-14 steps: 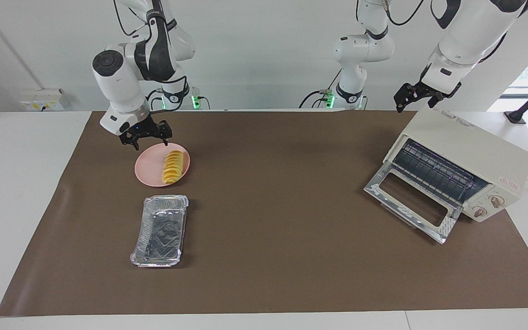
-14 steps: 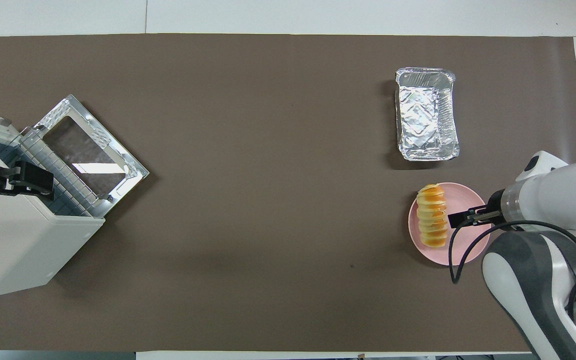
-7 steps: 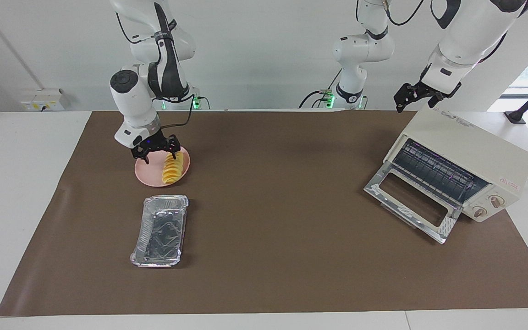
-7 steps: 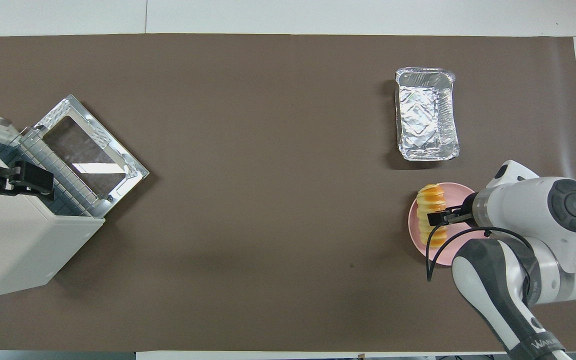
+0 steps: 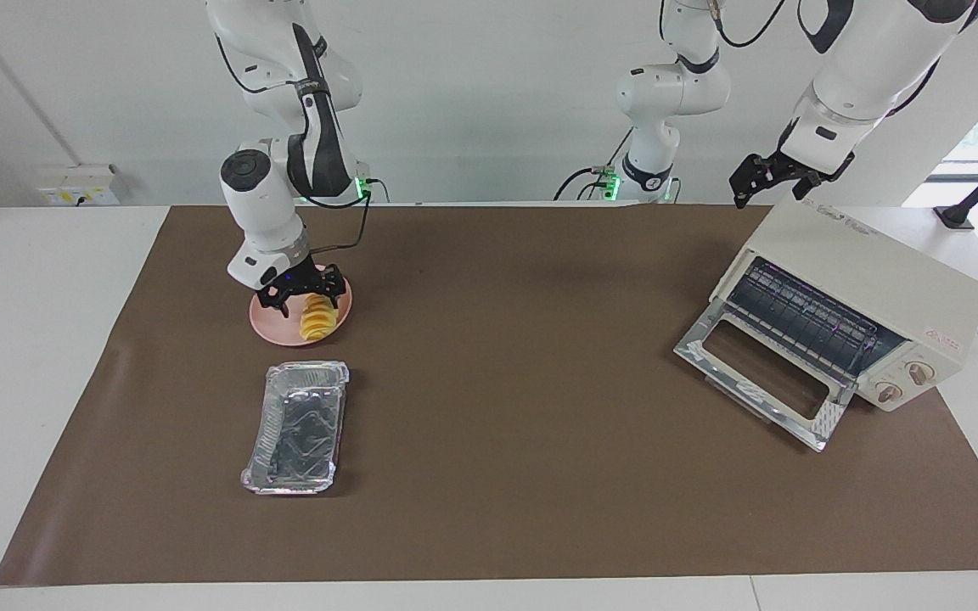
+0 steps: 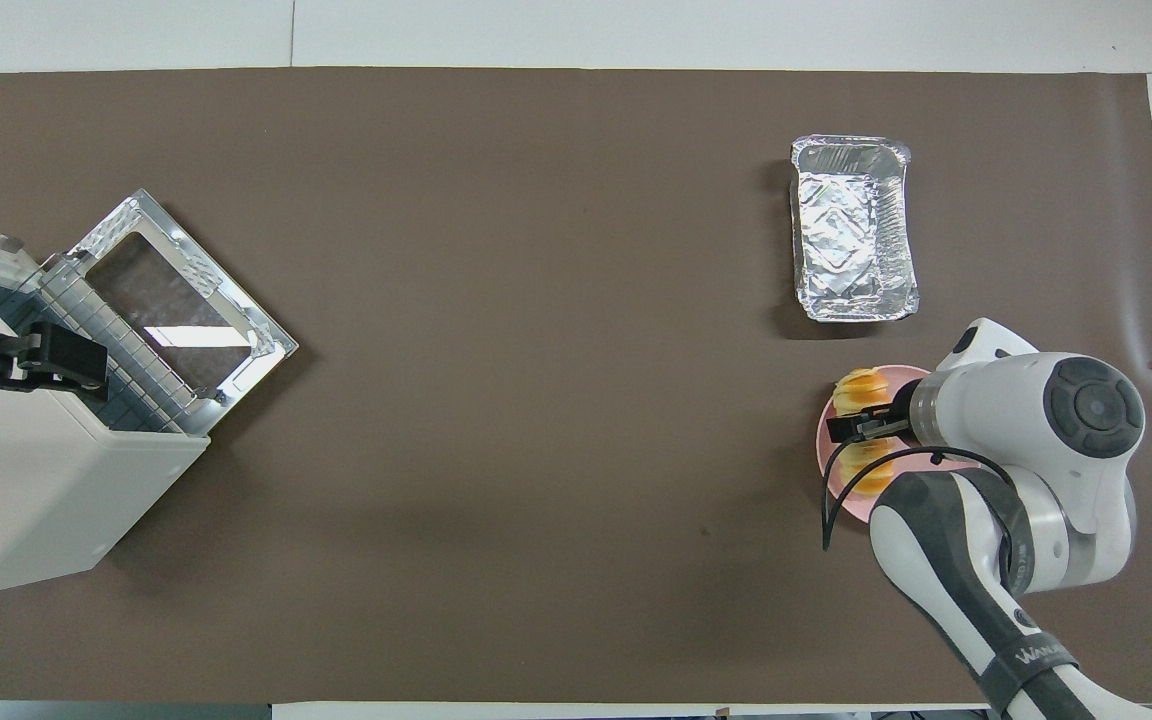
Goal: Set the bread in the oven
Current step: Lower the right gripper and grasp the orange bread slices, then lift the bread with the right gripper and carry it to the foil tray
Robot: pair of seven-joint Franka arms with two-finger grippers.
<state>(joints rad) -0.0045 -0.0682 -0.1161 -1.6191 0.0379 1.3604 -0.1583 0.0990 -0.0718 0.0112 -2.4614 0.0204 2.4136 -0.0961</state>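
Over the pink plate (image 5: pixel 264 328) at the right arm's end of the table, the right gripper (image 5: pixel 302 299) hangs low with its jaws apart astride the bread (image 5: pixel 319 317), not yet clamped on it. Closing off-centre could split the overlapping slices or drag the plate, spilling the loaf. Well apart, the oven (image 5: pixel 862 288) stands open while the left gripper (image 5: pixel 765 182) waits above it, jaws apart.

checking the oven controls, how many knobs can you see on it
2, side by side on the oven front panel beside its open door: one knob, the other knob just below it. The overhead view shows only the edge of one.
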